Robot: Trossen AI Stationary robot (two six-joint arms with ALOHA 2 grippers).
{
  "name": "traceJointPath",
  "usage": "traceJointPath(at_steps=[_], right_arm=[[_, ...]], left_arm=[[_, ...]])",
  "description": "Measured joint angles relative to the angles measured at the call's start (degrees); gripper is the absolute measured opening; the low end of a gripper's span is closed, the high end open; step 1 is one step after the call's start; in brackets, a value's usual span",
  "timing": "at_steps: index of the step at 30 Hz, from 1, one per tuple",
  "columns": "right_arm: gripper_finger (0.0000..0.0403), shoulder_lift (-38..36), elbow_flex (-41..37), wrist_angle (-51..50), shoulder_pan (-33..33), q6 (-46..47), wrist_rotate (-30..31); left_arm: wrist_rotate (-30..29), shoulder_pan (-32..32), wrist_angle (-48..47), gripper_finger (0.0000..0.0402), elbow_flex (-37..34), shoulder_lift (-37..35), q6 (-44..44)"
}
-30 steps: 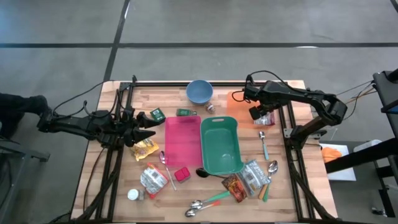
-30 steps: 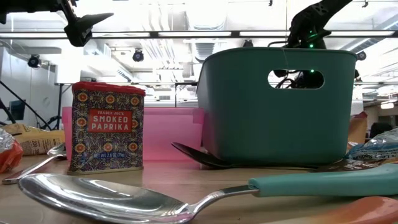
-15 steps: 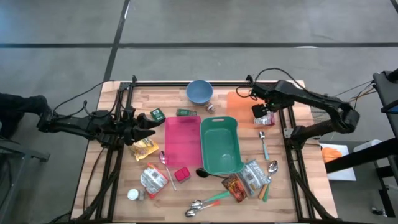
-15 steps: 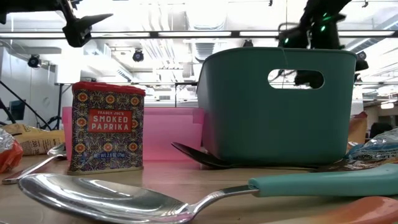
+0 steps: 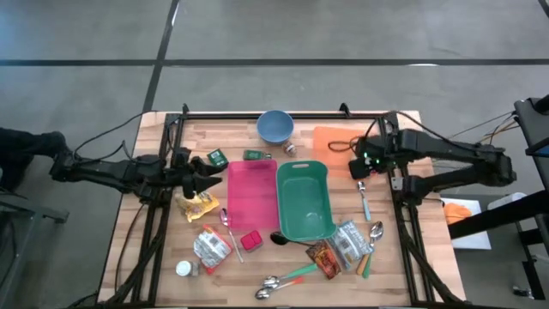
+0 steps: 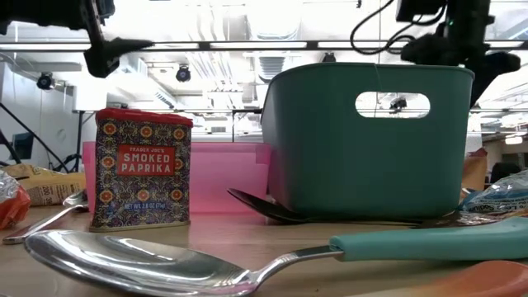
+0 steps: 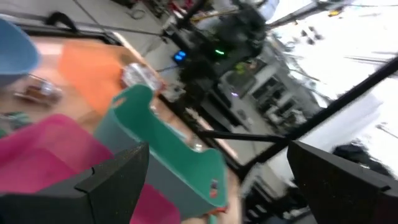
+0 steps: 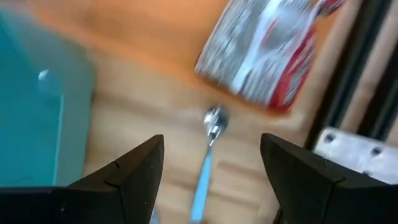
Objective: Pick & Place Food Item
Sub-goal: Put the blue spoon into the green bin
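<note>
Right hand point(image 8: 208, 165): open, empty, near tabletop's right edge.
Left hand point(image 7: 217, 180): open, idle.
Risk: your descent clips teal spoon point(image 8: 208, 155) beside silver-red packet point(image 8: 264, 53), knocking it away.

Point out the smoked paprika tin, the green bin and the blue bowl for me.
smoked paprika tin point(image 6: 141, 169): low view, on its front label.
green bin point(image 5: 304, 201): high view, on its inside floor.
blue bowl point(image 5: 274, 126): high view, on its inside.
</note>
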Motion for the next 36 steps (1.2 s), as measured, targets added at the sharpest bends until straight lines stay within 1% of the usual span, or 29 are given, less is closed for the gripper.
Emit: traceJointPath(at_steps=[3, 6, 9, 12, 17, 21, 24, 28, 31, 36], right_arm=[[0.0264, 1.77, 0.0, -0.64, 6.3, 4.65, -1.16], [0.0264, 3.94, 0.0, -0.75, 12.09, 9.18, -1.16], [0.0264, 6.33, -0.06, -0.89, 16.05, 12.13, -1.16], [0.0264, 8.35, -1.1, -0.91, 18.65, 13.55, -1.47], [0.0264, 10.08, -4.84, 0.59, 20.97, 15.39, -5.15], [0.0264, 9.52, -9.14, 7.86, 22.6, 17.5, -8.43], [0.0264, 9.32, -12.05, 12.03, 23.59, 19.99, -9.7], [0.0261, 9.69, -14.52, 13.98, 24.74, 20.98, -10.13], [0.024, 9.87, -17.15, 15.56, 24.76, 20.99, -10.13], [0.0187, 9.91, -21.38, 20.89, 24.76, 20.97, -10.12]], left_arm=[[-0.97, 0.0, 0.02, 0.0386, 0.0, 2.17, 1.82], [-0.97, 0.0, 0.03, 0.0386, 0.0, 4.08, 1.77], [-0.76, 0.0, 0.24, 0.0386, 0.0, 5.3, 1.58], [-0.29, 0.0, 1.78, 0.0386, 0.0, 5.75, 1.87], [1.86, 0.0, 4.06, 0.0386, 0.0, 5.81, 2.03], [2.7, 0.0, 4.4, 0.0386, 0.0, 5.82, 2.01], [2.72, 0.0, 4.4, 0.0386, 0.0, 5.82, 2.01], [2.92, 0.0, 4.38, 0.0386, 0.0, 5.82, 1.77], [2.88, 0.0, 4.38, 0.0386, 0.0, 5.82, 2.03], [2.86, 0.02, 4.38, 0.0386, 0.0, 5.82, 2.02]])
